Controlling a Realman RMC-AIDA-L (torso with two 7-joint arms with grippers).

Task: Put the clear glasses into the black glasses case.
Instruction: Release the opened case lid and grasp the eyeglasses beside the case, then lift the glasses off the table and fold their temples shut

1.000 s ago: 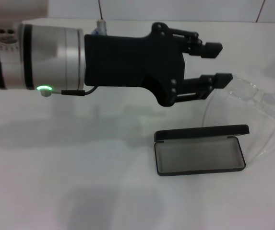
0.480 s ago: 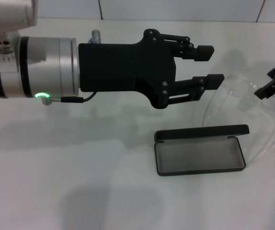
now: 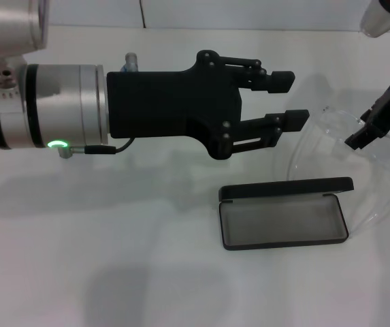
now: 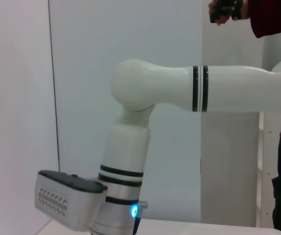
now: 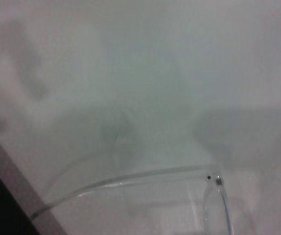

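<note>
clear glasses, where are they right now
In the head view the clear glasses sit on the white table at the right, just behind the open black glasses case, with the right tool over their lens front.

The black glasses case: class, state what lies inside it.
The black glasses case lies open on the table, showing only grey lining. The clear glasses sit behind it, outside. Nothing covers its interior.
</note>
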